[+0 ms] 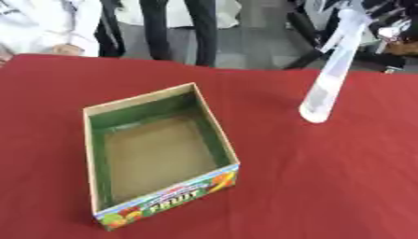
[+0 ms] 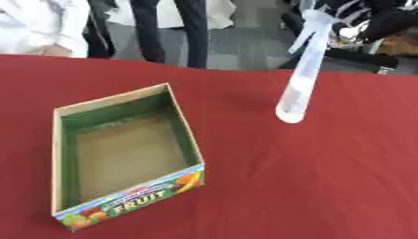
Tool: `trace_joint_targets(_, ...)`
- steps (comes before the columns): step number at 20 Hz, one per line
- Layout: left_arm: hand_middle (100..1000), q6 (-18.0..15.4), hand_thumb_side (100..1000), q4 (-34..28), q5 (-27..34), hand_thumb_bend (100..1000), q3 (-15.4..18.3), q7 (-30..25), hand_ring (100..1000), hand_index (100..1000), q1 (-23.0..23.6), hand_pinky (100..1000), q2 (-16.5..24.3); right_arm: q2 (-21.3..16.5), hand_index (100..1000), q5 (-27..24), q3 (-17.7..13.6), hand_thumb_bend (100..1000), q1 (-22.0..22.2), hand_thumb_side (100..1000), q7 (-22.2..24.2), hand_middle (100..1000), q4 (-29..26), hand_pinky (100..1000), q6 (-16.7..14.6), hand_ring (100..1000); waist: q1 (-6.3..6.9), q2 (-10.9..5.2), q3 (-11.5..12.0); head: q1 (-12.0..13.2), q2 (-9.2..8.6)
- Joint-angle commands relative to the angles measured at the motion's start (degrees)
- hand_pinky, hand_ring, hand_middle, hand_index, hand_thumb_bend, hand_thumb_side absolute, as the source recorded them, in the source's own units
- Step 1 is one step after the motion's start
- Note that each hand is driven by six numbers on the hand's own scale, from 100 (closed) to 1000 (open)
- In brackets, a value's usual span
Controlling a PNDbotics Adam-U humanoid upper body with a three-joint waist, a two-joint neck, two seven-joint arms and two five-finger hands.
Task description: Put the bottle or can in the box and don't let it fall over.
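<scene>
Right hand (image 2: pixel 359 21) is open near the top of the tall clear plastic bottle (image 2: pixel 299 77), which stands on the table.
The open cardboard fruit box (image 1: pixel 98 140) sits left, red tablecloth (image 1: pixel 326 186) between them.

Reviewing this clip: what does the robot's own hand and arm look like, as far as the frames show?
Only the right hand shows, at the upper right corner: black parts with silver, shiny metal sections, partly blurred. No cables or markings can be made out. The left hand and arm are out of view.

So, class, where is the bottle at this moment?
The bottle stands on the table in the upper right of both views, with the open right hand near its top, right of the empty box.
</scene>
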Motion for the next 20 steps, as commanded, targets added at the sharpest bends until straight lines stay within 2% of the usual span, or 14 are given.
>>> trace_joint_targets(1,664,0.0,762,-1.2,-0.5,100,0.1,-0.2,658,742,-0.3,727,0.9,-1.1,897,0.6,-1.0,100,-1.7,145,-1.0,921,0.0,877,-0.3,927,-0.02,-0.59,0.1,-0.4,-1.09)
trace_joint_targets(12,664,0.0,764,-1.2,-1.0,100,0.0,-0.4,657,742,-0.5,728,1.0,-0.7,890,1.6,-1.1,100,-3.0,122,-1.4,914,0.1,875,-0.7,914,-0.43,0.52,0.5,-1.2,-2.82)
trace_joint_targets(17,664,0.0,765,-1.2,-1.3,100,0.1,-0.3,657,741,-0.4,729,1.0,-0.7,866,1.2,-0.9,100,-3.5,100,-0.1,882,-0.1,858,-0.8,862,-0.55,0.82,0.3,-1.1,-2.79)
trace_joint_targets(20,664,0.1,767,-1.2,-1.3,100,0.1,-0.3,657,741,-0.5,729,1.0,-0.7,862,1.0,-0.9,100,-3.5,100,0.1,880,-0.1,858,-0.6,865,-0.67,1.04,0.3,-1.2,-2.99)
